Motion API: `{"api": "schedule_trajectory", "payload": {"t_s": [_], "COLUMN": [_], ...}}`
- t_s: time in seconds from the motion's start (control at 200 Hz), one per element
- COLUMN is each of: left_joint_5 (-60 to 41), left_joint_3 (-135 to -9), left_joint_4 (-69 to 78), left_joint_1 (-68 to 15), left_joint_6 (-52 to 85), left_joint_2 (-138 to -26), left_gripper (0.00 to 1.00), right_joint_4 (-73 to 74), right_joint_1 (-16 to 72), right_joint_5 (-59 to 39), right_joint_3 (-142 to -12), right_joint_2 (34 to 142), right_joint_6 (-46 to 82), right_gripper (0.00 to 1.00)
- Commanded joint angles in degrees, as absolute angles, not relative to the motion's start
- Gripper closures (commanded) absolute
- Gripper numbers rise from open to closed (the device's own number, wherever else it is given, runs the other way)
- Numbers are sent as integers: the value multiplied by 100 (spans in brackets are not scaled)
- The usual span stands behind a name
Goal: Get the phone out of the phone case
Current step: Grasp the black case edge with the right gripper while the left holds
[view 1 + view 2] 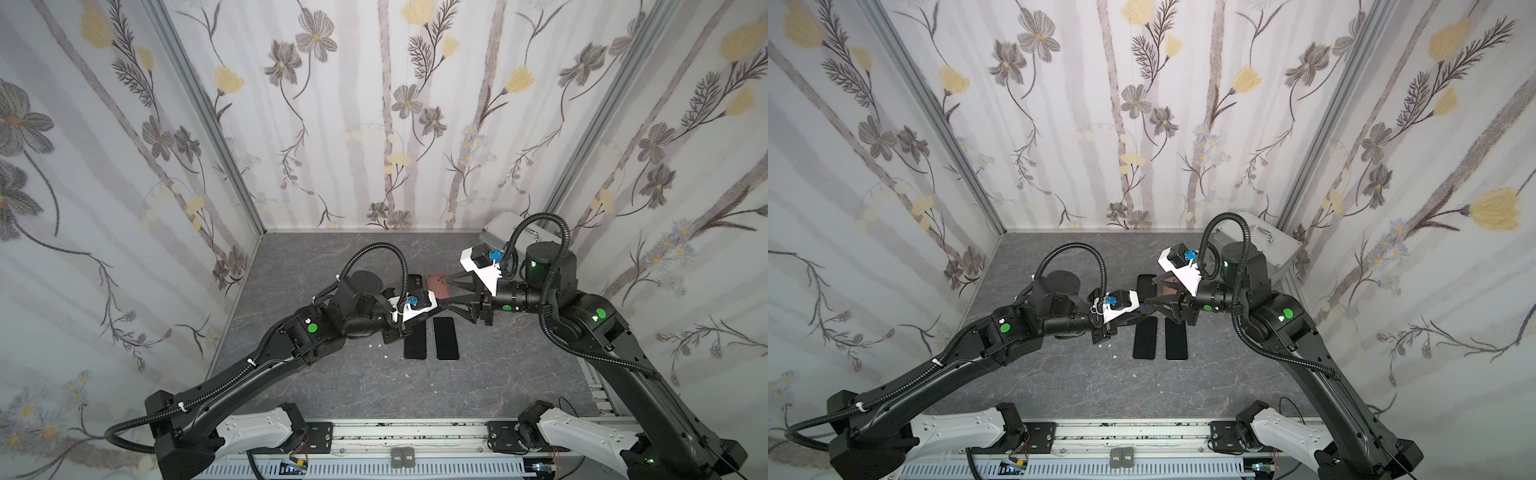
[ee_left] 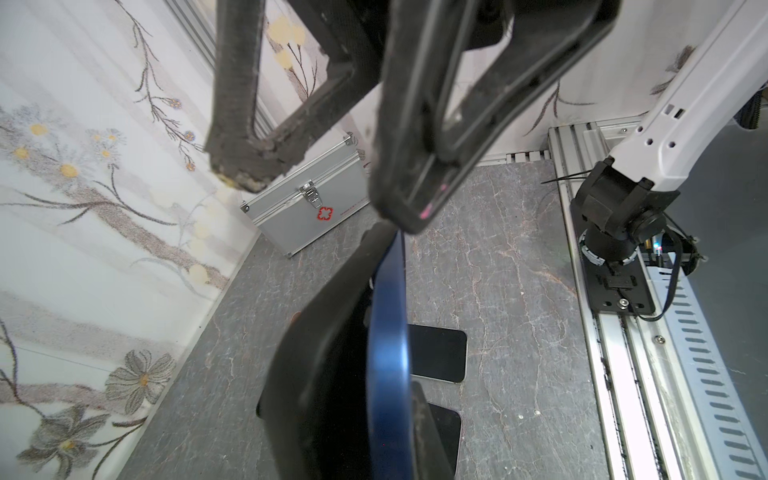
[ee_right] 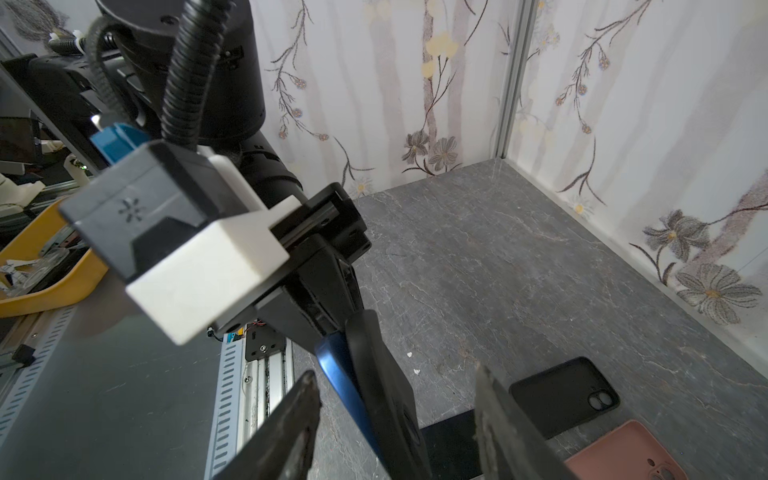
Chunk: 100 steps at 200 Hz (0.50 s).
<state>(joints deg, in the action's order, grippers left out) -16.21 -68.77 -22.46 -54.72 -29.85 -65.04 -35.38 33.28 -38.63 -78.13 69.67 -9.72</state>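
Both top views put the left gripper under its own wrist camera, so its fingertips are hidden there. The right wrist view shows the left gripper (image 3: pixel 332 328) closed tight on one end of the blue phone (image 3: pixel 336 374), holding it edge-up above the grey table (image 1: pixel 332 374). The black phone case (image 3: pixel 382 386) curves away from the phone along its length. Whether the pinch also takes in the case cannot be told. In the left wrist view both run out of frame at the near end.

Below them on the table lie a spare phone (image 1: pixel 415 343) and a second spare phone (image 1: pixel 446 338), side by side with their screens up. The left arm covers the far end of the first in a top view.

Further back lie an empty black case (image 3: pixel 565 399) and a pink case (image 3: pixel 615 453). The pink one is cut off in the right wrist view and partly masked by a finger in a top view.

The right gripper (image 1: pixel 444 295) stands wide, one finger on each side of the phone and case. Contact at its tips is too blurred to judge.

A silver metal box (image 2: pixel 299 212) stands in the far right corner, behind the right arm.
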Motion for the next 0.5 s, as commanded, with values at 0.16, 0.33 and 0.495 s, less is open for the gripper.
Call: {"api": "schedule_trajectory", "payload": {"t_s": [0.16,0.33,0.495], "left_joint_5": [-1566,-1521,-1463], "left_joint_3": [-7012,-7022,-7027], "left_joint_4": [-2101,-2109,-2118], "left_joint_1": [-5564,-5619,-5643], "left_joint_6": [-3161,-3178,-3181], "left_joint_2": [-6530,-6565,-6557], "left_gripper": [100,100,100], "right_joint_4": [-3692,-3634,-3808], "right_joint_1": [3432,3475,3493], "right_joint_5": [-3801,-3621,-3378], "right_joint_3": [-7987,-8004,-8027], "right_joint_2": [7294,7355,7469], "right_joint_6": [-1092,-1037,-1096], "right_gripper": [42,43,45]}}
